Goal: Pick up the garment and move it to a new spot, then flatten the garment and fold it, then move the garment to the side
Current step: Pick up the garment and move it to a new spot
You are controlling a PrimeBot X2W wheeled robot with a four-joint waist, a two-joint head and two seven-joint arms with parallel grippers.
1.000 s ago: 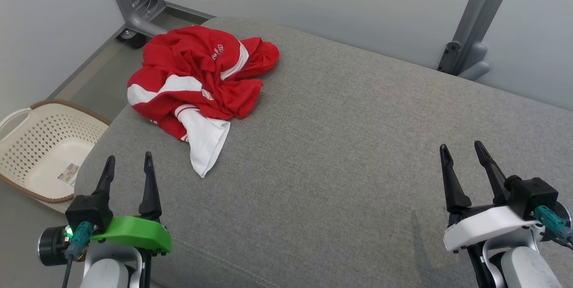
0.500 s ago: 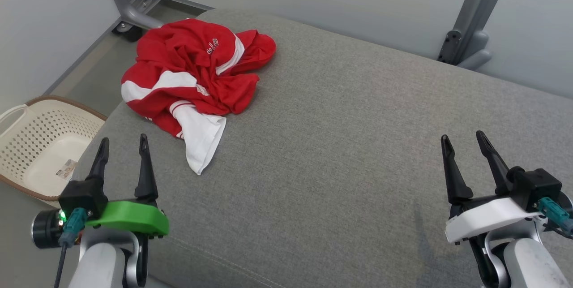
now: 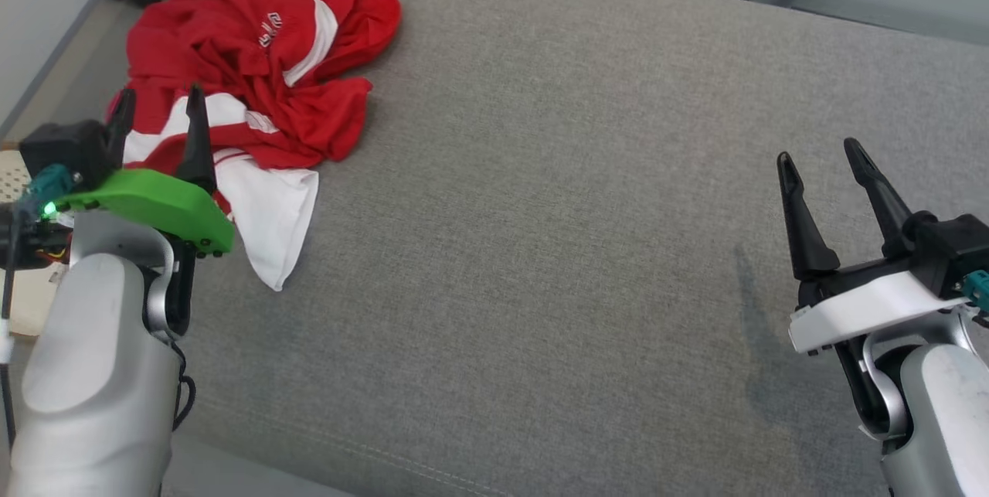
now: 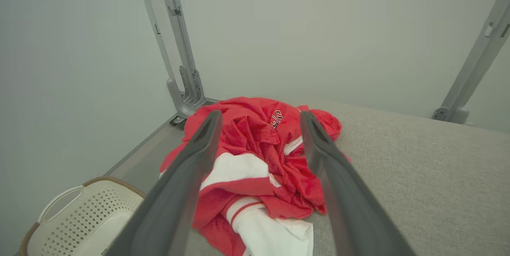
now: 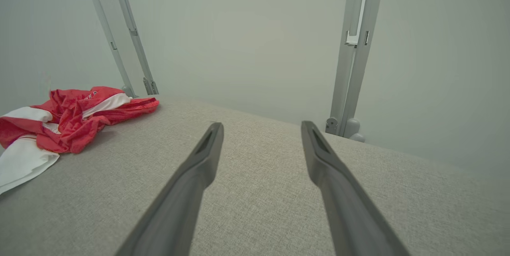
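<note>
A crumpled red and white garment (image 3: 255, 72) lies bunched at the far left of the grey cushioned surface (image 3: 556, 211), a white sleeve trailing toward me. My left gripper (image 3: 158, 99) stands open just above the heap's near left side, holding nothing; in the left wrist view the garment (image 4: 263, 160) shows between the fingers of the left gripper (image 4: 259, 114). My right gripper (image 3: 819, 153) is open over bare cushion at the right, far from the garment (image 5: 67, 120), and its own view shows the right gripper (image 5: 261, 125) empty.
A cream perforated laundry basket (image 4: 75, 220) sits on the floor left of the cushion. Grey metal frame legs (image 5: 354, 69) stand behind the cushion at the back left and back right, against a pale wall.
The head camera has tilted down, shifting the whole scene up. My left gripper has moved forward to the garment's near edge. The right gripper has moved a little.
</note>
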